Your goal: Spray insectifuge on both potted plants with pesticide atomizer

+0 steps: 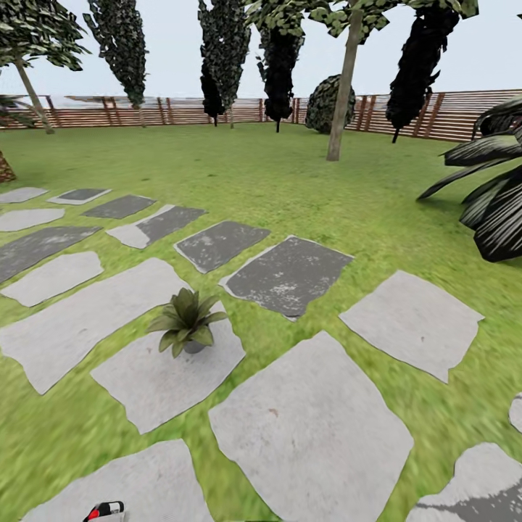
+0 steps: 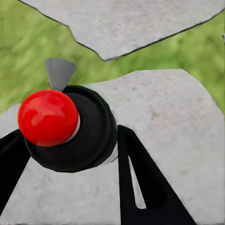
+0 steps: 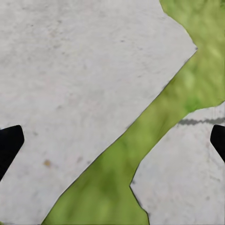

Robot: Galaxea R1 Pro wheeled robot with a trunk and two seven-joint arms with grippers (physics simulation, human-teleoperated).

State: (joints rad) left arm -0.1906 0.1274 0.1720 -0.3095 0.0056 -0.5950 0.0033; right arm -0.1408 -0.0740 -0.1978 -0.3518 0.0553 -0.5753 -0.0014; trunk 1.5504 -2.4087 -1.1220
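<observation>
My left gripper pinches the pesticide atomizer; pickup is complete. My right gripper is spread, holding nothing. 1 potted plant stands ahead on a stepping stone; spraying remains.

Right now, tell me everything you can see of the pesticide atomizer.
The pesticide atomizer is a dark, nearly black rounded bottle with a glossy red ball top and a pale grey nozzle flaring out beside it. In the left wrist view it sits between the left gripper's black fingers, which press its sides, above a grey stepping stone. The head view catches its red and white end at the bottom edge.
</observation>
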